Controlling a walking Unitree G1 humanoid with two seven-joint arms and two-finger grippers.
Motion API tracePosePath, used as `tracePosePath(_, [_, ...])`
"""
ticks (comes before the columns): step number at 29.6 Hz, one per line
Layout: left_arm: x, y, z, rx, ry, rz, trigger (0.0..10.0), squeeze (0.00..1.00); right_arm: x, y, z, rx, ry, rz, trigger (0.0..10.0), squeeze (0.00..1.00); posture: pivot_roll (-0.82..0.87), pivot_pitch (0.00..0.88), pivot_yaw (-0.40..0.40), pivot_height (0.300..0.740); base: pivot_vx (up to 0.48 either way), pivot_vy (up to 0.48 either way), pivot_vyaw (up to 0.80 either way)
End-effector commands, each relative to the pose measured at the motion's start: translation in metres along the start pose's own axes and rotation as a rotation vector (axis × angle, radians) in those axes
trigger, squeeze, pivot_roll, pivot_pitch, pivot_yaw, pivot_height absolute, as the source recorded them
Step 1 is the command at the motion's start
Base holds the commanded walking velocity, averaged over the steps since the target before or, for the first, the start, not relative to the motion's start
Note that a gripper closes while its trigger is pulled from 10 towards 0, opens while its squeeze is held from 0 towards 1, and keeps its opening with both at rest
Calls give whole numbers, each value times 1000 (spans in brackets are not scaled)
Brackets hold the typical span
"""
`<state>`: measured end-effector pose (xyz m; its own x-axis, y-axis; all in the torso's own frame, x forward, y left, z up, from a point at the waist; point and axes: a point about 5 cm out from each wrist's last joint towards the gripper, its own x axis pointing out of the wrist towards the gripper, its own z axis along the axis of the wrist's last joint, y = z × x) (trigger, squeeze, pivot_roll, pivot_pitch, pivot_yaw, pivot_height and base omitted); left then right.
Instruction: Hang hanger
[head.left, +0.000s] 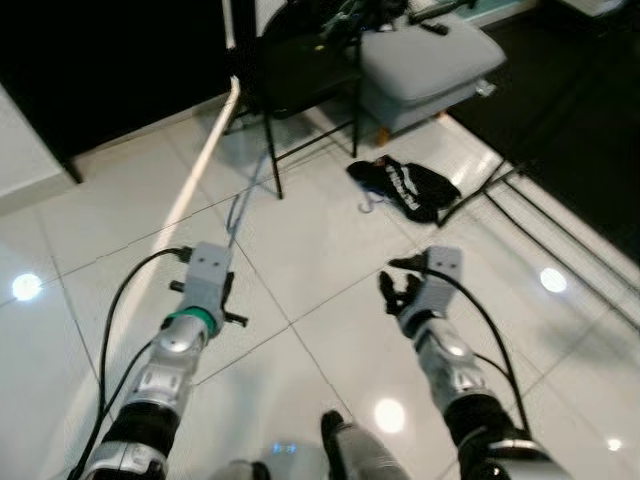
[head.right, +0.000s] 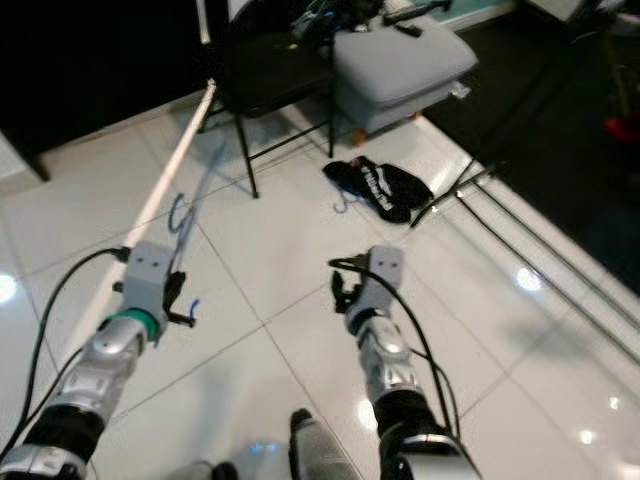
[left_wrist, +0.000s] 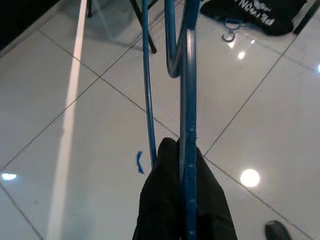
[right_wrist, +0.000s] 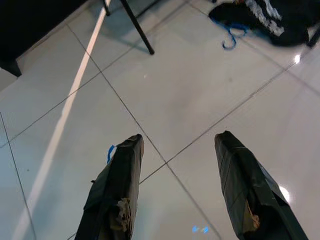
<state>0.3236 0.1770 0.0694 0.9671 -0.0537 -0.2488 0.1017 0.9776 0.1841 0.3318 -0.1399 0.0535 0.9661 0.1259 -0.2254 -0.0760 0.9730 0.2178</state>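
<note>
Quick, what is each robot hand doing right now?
Left gripper: shut on the blue hanger.
Right gripper: open, holding nothing, above the white floor.

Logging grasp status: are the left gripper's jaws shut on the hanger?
Shut: the left gripper has its jaws clamped on the blue hanger.

the blue hanger (left_wrist: 187, 100) runs off the frame's edge, its hook in view.
</note>
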Motion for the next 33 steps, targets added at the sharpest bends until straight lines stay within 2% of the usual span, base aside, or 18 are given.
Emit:
tracePosePath(1, [-1,-5,-2,-9,-1,-10,10000,0,-3,-7,-5,10,17,-26,10000,0,22,167,55,740,0,0,-800])
tracePosePath(33, [-2,-6,1,-44,-18,-16,10000,0,-4,-8,-5,9,15,-34,10000,0,18,169,56,740,0,0,-800])
